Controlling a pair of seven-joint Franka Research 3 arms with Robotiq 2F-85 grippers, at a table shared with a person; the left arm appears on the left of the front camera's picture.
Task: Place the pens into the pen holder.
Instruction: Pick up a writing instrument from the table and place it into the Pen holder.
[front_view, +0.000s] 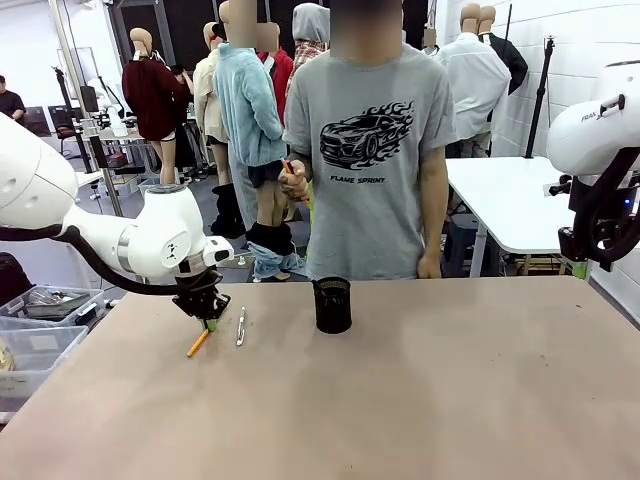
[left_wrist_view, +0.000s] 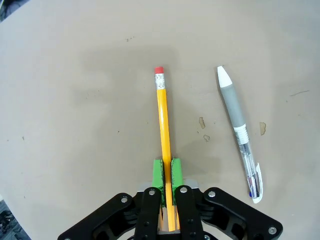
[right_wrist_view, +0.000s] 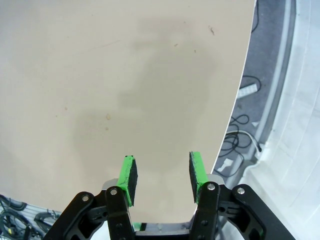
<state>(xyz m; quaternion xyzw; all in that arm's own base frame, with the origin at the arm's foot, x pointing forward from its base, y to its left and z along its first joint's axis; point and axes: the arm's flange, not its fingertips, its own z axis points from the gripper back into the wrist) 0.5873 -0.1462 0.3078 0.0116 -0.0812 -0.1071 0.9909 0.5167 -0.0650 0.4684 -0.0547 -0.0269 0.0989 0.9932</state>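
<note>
My left gripper (front_view: 209, 322) (left_wrist_view: 166, 171) is down at the table's left part, shut on the yellow-orange pencil (left_wrist_view: 163, 125) (front_view: 198, 343), which lies flat with its red eraser end pointing away from the fingers. The silver-grey pen (left_wrist_view: 239, 127) (front_view: 241, 326) lies on the table just beside the pencil, untouched. The black mesh pen holder (front_view: 332, 305) stands upright near the table's far edge, to the right of both pens. My right gripper (right_wrist_view: 162, 172) hangs open high over the table's right edge with nothing between its green pads; the right arm (front_view: 600, 180) is raised at the far right.
A person in a grey T-shirt (front_view: 375, 150) stands at the far side behind the pen holder, holding a thin stick in one hand (front_view: 293, 183). Plastic bins (front_view: 30, 330) sit on the floor left of the table (front_view: 420, 400). A white table (front_view: 510, 200) stands behind on the right.
</note>
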